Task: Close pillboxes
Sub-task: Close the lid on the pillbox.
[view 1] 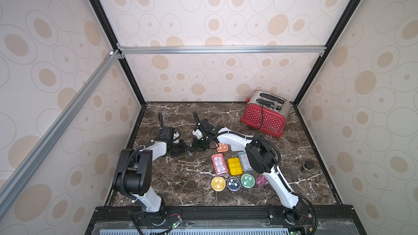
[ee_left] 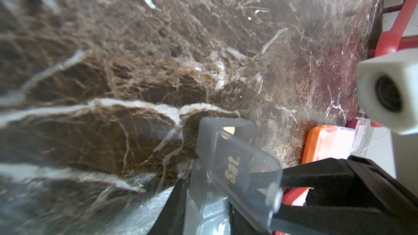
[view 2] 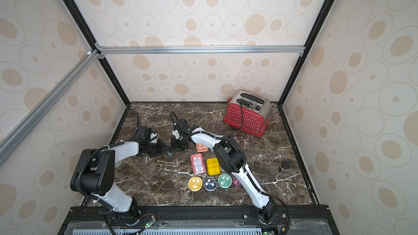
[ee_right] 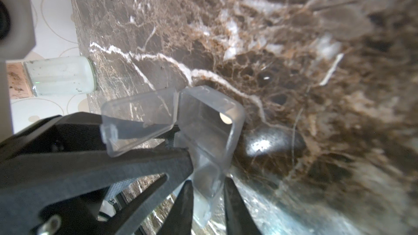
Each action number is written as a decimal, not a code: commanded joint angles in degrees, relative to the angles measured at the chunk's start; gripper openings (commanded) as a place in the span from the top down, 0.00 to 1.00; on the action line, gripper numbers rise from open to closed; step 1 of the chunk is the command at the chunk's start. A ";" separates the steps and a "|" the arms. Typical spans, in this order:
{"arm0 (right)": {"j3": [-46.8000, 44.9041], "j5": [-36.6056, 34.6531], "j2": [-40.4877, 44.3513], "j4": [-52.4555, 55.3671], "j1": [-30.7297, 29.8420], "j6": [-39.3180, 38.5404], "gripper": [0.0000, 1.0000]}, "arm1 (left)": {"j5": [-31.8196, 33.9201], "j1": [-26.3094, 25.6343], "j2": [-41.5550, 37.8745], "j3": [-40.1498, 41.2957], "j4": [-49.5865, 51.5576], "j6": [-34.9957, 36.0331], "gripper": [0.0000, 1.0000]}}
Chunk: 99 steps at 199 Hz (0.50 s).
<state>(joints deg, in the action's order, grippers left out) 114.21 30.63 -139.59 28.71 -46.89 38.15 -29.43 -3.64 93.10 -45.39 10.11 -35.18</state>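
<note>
With the left gripper point(view 1: 184, 149) still part open, the right gripper point(view 1: 200, 144) clamps one clear pillbox point(ee_right: 210, 114), left of centre; its "Sat" lid point(ee_left: 235, 163) stands open.

The dark brown marble-look tabletop point(view 1: 176, 184) is glossy, white-veined, catching glare. At one o'clock on it, the red perforated toaster point(view 1: 260, 120) shows a brushed-metal top. The translucent frosted plastic pillbox point(ee_left: 235, 166) looks smooth; its hinged lid point(ee_right: 140, 116) is clearer.
</note>
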 commanded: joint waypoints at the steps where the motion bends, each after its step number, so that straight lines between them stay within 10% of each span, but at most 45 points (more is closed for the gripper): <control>1: -0.03 2.17 0.71 -0.41 0.35 -0.13 0.66 | 0.87 0.12 -3.56 -0.46 4.28 0.20 0.68; 76: 1.25 -0.40 3.80 1.99 1.10 -4.80 0.02 | 6.74 0.43 -15.14 -2.53 9.14 -1.50 0.60; 99: 2.60 -1.49 3.40 2.74 1.10 -5.39 0.01 | 4.93 2.58 -13.25 -2.58 4.95 -3.67 0.61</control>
<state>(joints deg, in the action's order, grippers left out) 114.78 31.05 -137.99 29.32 -45.93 34.59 -24.75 -3.05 78.39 -46.39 17.56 -36.18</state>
